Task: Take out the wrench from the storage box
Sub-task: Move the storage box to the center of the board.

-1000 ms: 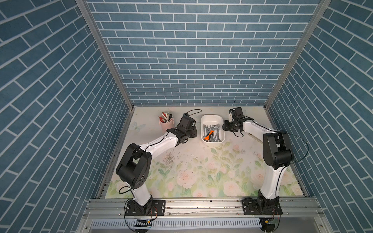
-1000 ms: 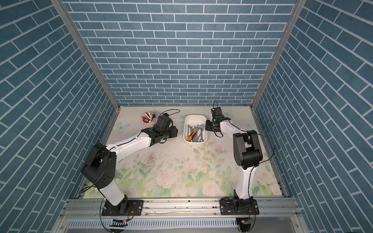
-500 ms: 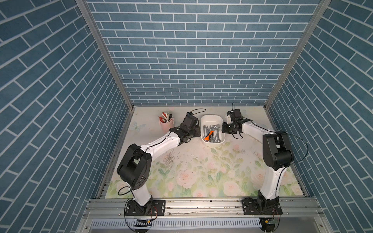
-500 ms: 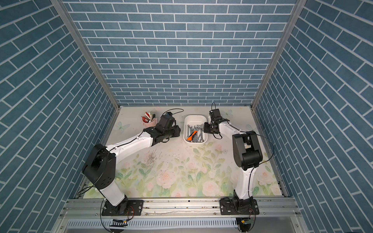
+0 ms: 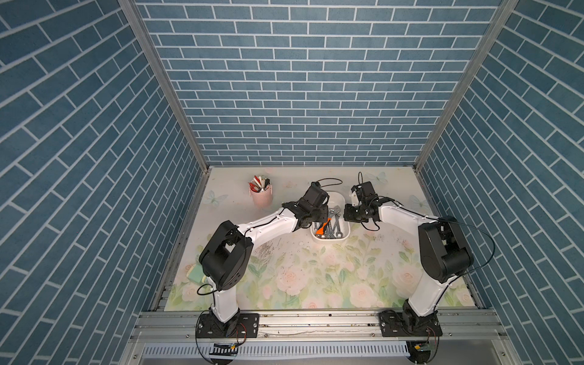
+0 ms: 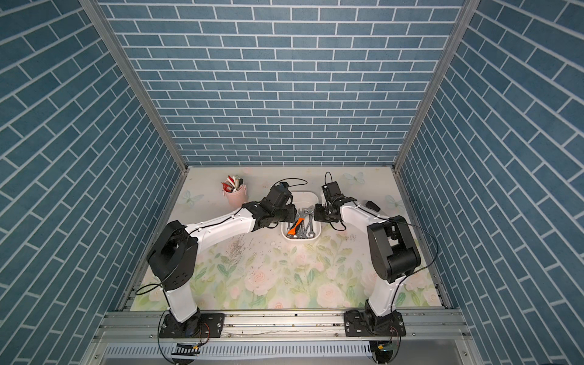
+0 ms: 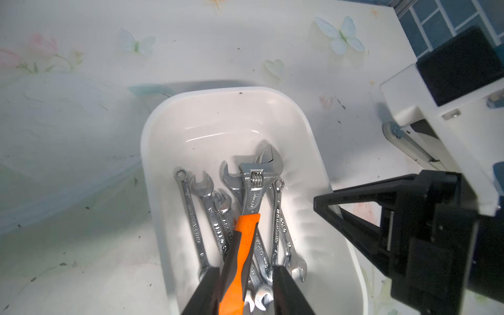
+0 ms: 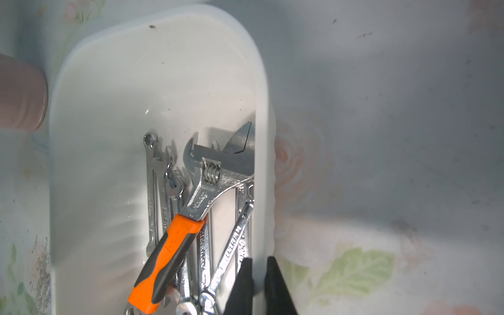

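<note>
Wrench (image 5: 323, 226), orange-gripped, inside white storage box (image 5: 335, 198) at far end of flowered worktop (image 5: 316, 278) in a top view. Left arm (image 5: 268, 225) and right arm (image 5: 401, 216) stretched low to box from either side. Pens in pink cup (image 5: 261, 199) nearby.

Left wrist view: left fingers (image 7: 207, 289) spread astride wrench handle, not closed on it, above chrome spanners (image 7: 195, 218).

Right wrist view: right fingers (image 8: 242, 283) pinching box wall, one inside, one outside.

Blue brick-patterned walls (image 5: 303, 94) with white mortar lines close in a booth on three sides, with grey metal posts (image 5: 167, 88) at the back corners. The tabletop (image 5: 316, 278) wears a pale floral print (pink roses, green leaves, butterflies), speckled with dark marks; a metal rail (image 5: 316, 322) edges its front.
</note>
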Robot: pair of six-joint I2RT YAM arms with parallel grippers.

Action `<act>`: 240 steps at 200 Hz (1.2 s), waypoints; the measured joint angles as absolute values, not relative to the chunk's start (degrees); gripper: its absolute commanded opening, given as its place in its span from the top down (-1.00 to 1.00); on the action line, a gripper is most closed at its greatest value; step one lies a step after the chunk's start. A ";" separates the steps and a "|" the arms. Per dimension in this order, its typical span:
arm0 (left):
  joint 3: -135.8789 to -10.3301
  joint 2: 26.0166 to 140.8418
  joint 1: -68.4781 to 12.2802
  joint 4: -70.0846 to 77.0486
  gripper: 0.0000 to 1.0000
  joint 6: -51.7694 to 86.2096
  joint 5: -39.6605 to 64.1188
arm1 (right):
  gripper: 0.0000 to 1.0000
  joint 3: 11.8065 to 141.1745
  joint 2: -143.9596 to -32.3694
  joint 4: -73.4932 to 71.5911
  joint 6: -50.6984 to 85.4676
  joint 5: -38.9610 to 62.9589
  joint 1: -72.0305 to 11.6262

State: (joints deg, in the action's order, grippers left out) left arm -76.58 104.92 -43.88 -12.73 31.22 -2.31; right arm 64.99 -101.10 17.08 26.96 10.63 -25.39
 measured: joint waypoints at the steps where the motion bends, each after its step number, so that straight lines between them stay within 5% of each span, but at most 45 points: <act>1: -76.53 104.92 -43.94 -12.67 0.25 31.24 -2.31 | 0.88 64.77 -100.90 17.06 27.11 10.61 -25.52; 26: -74.65 104.92 -45.06 -11.88 0.25 31.22 -2.24 | 0.80 61.80 -98.54 16.40 29.50 10.61 -27.55; 68: -70.37 104.92 -46.04 -11.70 0.15 30.28 -2.28 | 0.23 58.39 -94.91 16.27 32.84 12.05 -29.45; 180: -74.94 113.25 -47.94 -14.15 0.01 24.10 -4.95 | 0.20 54.24 -83.81 18.72 32.53 11.84 -20.67; 240: -78.85 117.12 -48.38 -17.32 0.14 22.06 -9.17 | 0.16 52.16 -82.35 19.35 31.11 12.49 -17.82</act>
State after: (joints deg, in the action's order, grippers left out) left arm -78.85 117.12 -48.38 -17.32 22.06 -9.17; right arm 52.16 -82.35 19.35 31.11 12.49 -17.82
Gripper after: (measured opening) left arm 0.457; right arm 0.416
